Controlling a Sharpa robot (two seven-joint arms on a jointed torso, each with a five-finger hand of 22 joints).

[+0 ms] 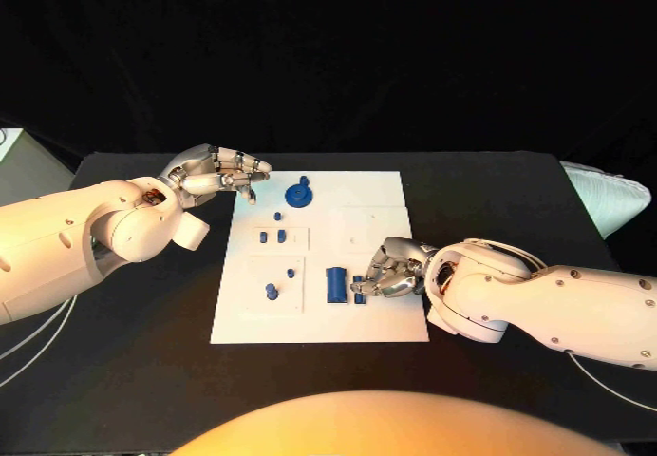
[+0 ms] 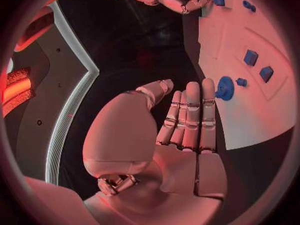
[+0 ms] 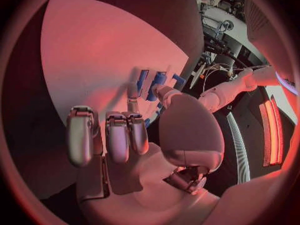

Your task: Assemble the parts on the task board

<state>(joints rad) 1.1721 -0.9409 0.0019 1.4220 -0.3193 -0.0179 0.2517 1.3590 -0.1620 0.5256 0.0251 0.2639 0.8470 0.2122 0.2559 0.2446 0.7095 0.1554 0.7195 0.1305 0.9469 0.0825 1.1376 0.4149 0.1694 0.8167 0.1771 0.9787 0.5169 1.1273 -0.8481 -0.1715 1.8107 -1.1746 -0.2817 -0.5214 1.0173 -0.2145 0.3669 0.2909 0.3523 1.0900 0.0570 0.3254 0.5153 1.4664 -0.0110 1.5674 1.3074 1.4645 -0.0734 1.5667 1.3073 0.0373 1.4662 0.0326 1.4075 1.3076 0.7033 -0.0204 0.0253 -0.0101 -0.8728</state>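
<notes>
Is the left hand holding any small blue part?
No. The left hand is part open and empty, beside the round blue part on the white task board.

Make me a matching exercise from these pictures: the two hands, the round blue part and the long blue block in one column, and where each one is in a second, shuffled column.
Things:
1. left hand
2. right hand
3. round blue part
4. long blue block

Places:
A. far end of the task board
B. at the small blue part, near end
C. beside the board's far left corner
D. near end, beside the right hand

Pairs: 1-C, 2-B, 3-A, 4-D

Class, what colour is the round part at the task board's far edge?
Blue; the round part shows best in the head view.
</notes>
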